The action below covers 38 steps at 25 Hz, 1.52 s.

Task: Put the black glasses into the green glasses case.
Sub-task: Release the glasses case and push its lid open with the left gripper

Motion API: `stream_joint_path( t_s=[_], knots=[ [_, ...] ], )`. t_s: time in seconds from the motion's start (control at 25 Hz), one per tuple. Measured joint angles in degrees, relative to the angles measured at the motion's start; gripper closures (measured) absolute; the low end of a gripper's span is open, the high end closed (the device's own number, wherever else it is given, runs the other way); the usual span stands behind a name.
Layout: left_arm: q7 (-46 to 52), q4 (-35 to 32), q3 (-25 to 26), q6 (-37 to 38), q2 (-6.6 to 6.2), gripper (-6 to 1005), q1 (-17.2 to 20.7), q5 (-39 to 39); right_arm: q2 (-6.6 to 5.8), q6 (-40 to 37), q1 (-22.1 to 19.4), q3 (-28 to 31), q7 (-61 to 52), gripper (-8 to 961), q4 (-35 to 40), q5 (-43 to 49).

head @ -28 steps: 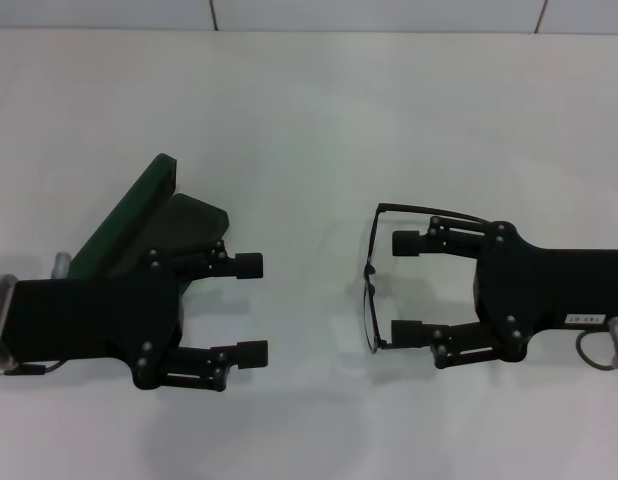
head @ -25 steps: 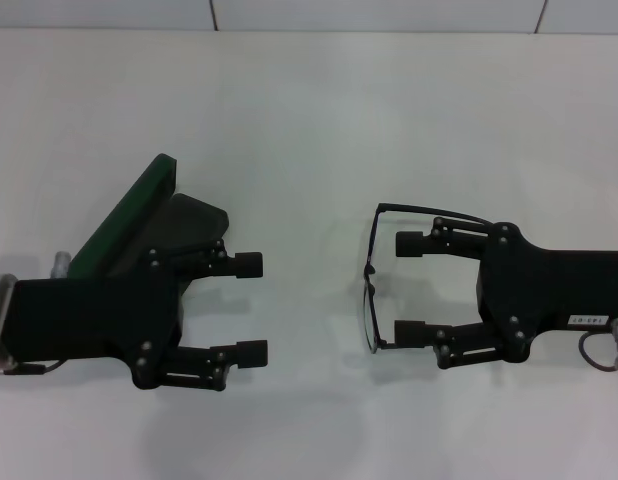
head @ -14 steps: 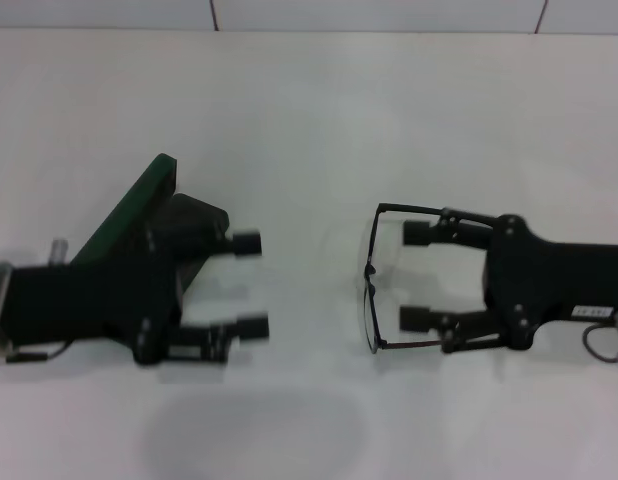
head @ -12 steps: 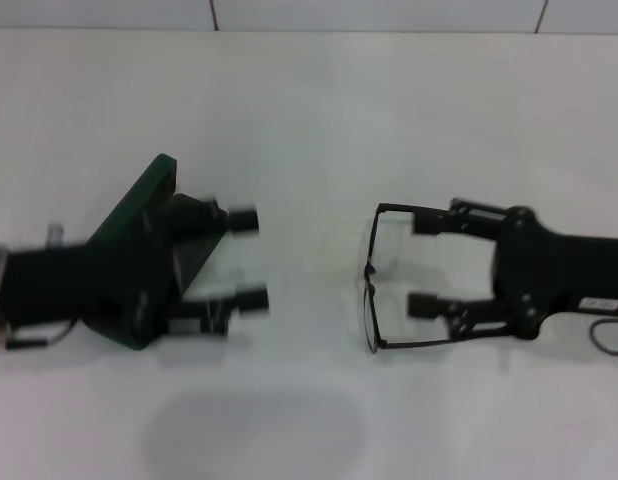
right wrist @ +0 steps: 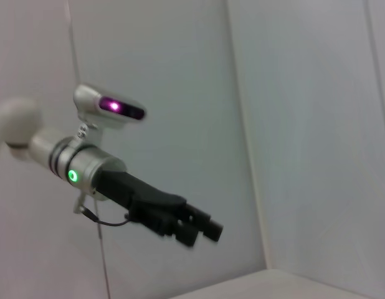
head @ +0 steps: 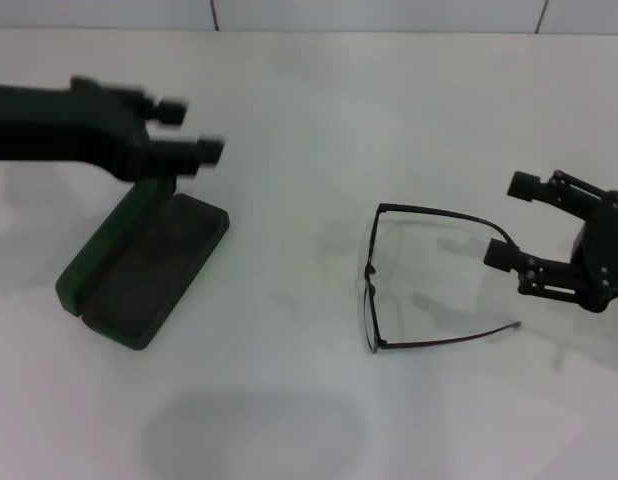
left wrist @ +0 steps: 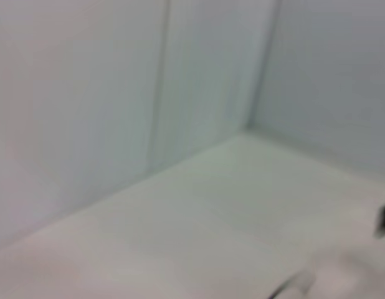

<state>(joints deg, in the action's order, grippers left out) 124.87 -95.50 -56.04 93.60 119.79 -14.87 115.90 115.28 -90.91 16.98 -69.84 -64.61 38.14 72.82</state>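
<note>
Green and lying open on the white table (head: 289,100) in the head view, the green glasses case (head: 139,270), lid tilting up along one long side, dark tray facing upward and waiting to be filled. Hanging above its far end, the left gripper (head: 189,130), fingers parted wide and carrying nothing, probably lifting clear to leave the tray free. Lying well apart to the right, the black glasses (head: 370,280), temples unfolded and pointing at the right gripper (head: 511,220), itself spread open and empty, one finger over the far temple's tip and touching neither. Judging by that, pick-up not yet made. Over to the left wrist view: blurred wall and tabletop, small dark bits at the right and bottom edges, own fingers not showing. Over to the right wrist view: the left gripper (right wrist: 202,230) hanging farther off against the wall, clutching nothing; glasses and case not appearing.
</note>
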Motion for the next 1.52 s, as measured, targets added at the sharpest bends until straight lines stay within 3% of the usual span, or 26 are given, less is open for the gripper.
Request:
stream_joint_path(
  t_s=[0.16,0.24,0.32,1.04,1.28,1.52],
  knots=[
    [17.0,-9.6,-11.5,-1.1,0.04,348,-3.0,28.9,0.13,0.1,0.8,0.5,1.3,84,-3.4,0.0],
    [22.0,-10.3,-16.7,-1.6,0.04,353,-4.2,39.0,0.26,0.2,1.4,0.4,1.8,84,-4.4,-0.1],
    [24.4,-10.0,-19.5,-1.7,-0.01,358,-4.8,44.1,0.3,0.2,1.9,0.3,1.9,84,-4.7,-0.1],
    [27.6,-1.7,-20.9,-1.6,0.05,405,-8.2,41.3,0.59,-0.1,2.9,0.6,3.5,84,-6.4,-0.3],
    [28.7,3.7,-20.6,-1.7,-0.01,420,-10.6,43.7,0.57,-0.1,3.2,0.6,3.5,84,-7.5,-0.4],
    [30.7,3.8,-20.9,-0.3,0.0,436,-11.3,46.1,0.56,-0.2,3.1,0.6,3.5,84,-7.7,-0.4]
  ],
)
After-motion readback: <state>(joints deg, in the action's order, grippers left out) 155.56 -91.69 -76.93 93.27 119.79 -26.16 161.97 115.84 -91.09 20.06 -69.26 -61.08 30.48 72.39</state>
